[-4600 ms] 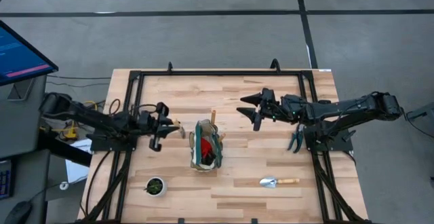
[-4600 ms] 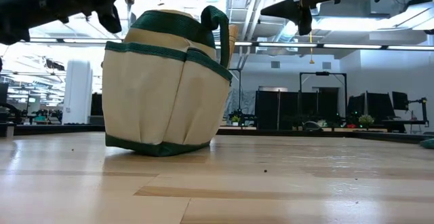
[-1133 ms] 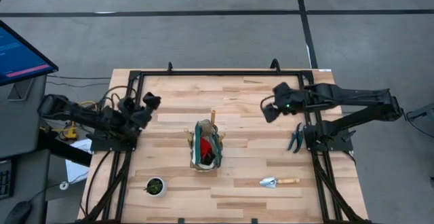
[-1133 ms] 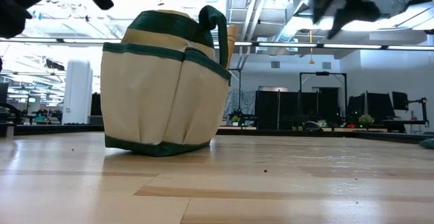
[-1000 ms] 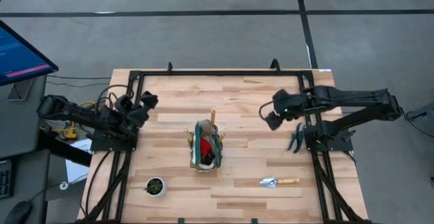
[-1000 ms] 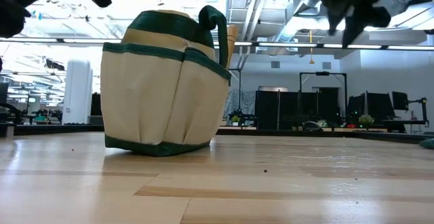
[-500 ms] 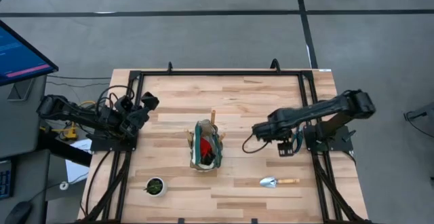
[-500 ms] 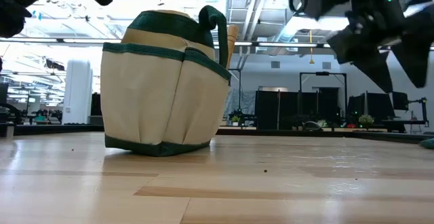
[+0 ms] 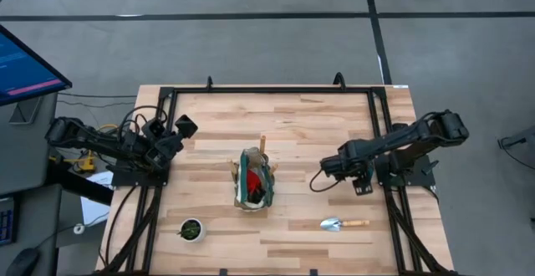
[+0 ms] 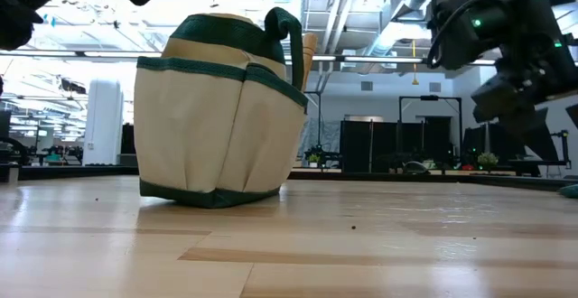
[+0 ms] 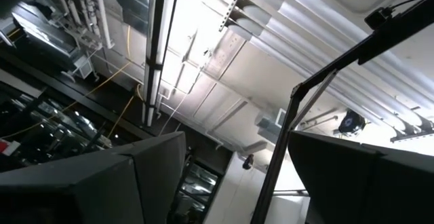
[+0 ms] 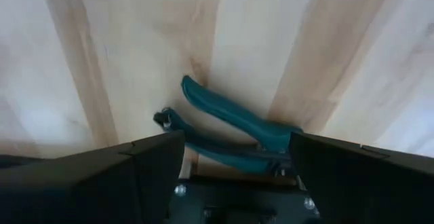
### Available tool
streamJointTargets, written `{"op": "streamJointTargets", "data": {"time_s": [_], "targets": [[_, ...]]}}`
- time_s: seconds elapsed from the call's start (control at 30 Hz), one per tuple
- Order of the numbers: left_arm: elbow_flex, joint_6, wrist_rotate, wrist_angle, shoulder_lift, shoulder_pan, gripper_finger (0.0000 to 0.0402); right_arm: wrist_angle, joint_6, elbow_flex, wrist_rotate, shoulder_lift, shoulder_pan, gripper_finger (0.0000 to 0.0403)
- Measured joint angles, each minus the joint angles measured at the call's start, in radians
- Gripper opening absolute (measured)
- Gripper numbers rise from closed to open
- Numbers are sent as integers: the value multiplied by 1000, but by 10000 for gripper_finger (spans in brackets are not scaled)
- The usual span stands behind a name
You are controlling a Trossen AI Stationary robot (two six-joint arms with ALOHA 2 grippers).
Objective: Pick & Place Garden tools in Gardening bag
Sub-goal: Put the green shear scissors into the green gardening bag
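Observation:
The gardening bag point(image 9: 253, 181) stands upright mid-table, cream with green trim in the low view point(image 10: 221, 108). A red tool point(image 9: 250, 179) and a wooden handle point(image 9: 262, 145) stick out of it. A trowel point(image 9: 343, 223) lies flat near the front right. Teal-handled pruners point(image 12: 230, 125) lie flat on the wood by the right arm's base. My right gripper point(image 9: 361, 182) hangs open just above them, pointing down, one finger on each side point(image 12: 236, 139). My left gripper point(image 9: 180, 126) is open at the table's left side and points up at the ceiling.
A small white pot with green in it point(image 9: 191, 229) sits at the front left. The black frame rail point(image 9: 383, 134) and the right arm's base stand close beside the pruners. Bare wood lies between the bag and the right gripper.
My right gripper has come down and toward the table's near edge. It has rolled and tipped from nearly level to pointing down, and now hangs over the pruners. The bag and the trowel have stayed where they were.

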Motion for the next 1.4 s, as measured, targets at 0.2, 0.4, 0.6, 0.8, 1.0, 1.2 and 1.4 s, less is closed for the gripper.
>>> {"op": "streamJointTargets", "data": {"time_s": [0.2,0.4,0.6,0.8,1.0,1.2,1.4], "targets": [[0,0,-1,0,0,0,249,21,-12,-14,-1,39,20,260],[0,-4,-3,-2,0,0,249,130,-12,-30,-5,101,48,260],[0,-22,-3,-1,0,0,249,219,25,-25,9,182,58,234],[0,-25,-2,-1,0,0,249,216,59,3,7,218,56,99],[0,-25,-2,-1,0,0,249,278,78,100,11,199,12,11],[0,-26,-2,-1,0,0,249,222,87,226,7,146,-29,14],[0,-26,-1,-2,0,0,249,11,140,181,3,71,-73,67]]}}
